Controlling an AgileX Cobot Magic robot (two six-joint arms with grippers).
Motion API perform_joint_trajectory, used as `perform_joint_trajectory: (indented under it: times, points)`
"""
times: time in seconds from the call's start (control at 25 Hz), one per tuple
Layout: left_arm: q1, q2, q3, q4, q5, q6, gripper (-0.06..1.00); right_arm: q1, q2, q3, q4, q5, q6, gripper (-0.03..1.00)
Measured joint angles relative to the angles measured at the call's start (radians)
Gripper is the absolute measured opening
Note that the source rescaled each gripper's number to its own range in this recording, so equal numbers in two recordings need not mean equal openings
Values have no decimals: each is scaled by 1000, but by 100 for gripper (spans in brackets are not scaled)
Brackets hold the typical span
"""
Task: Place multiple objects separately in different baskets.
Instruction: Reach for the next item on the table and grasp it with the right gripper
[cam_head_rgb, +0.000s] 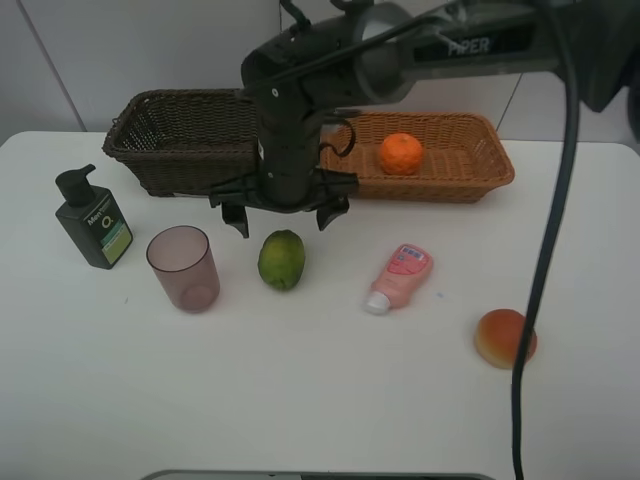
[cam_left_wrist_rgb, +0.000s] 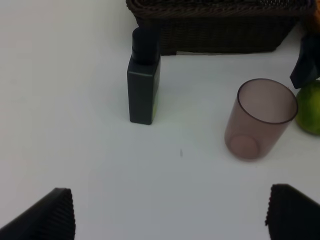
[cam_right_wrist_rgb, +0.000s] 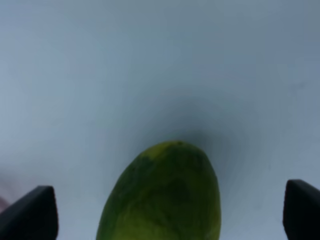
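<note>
Lime (cam_right_wrist_rgb: 160, 195) under right gripper (cam_head_rgb: 283, 224), jaws spread, seemingly untouched, orange (cam_head_rgb: 400, 153) in tan basket (cam_head_rgb: 440, 188).

The left basket (cam_head_rgb: 180, 140) and right basket (cam_head_rgb: 462, 150) stand side by side at the back of the worktop (cam_head_rgb: 300, 400). The orange (cam_head_rgb: 400, 153) lies in the right basket. Before them, from left to right, stand the pump bottle (cam_head_rgb: 93, 222), cup (cam_head_rgb: 183, 268), lime (cam_head_rgb: 281, 260) and squeeze tube (cam_head_rgb: 398, 277). The round fruit (cam_head_rgb: 503, 337) lies further forward at the right.

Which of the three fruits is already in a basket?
The orange, lying in the light tan basket. The green lime and the red-orange fruit sit on the table.
</note>
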Motion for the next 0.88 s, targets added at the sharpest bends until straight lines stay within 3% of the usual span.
perform_joint_trajectory:
  times: [0.32, 0.88]
  points:
    - [0, 0, 0, 0, 0, 0, 100, 6, 33, 17, -1, -2, 36, 100]
    - [0, 0, 0, 0, 0, 0, 100, 6, 50, 84, 47, -96, 43, 100]
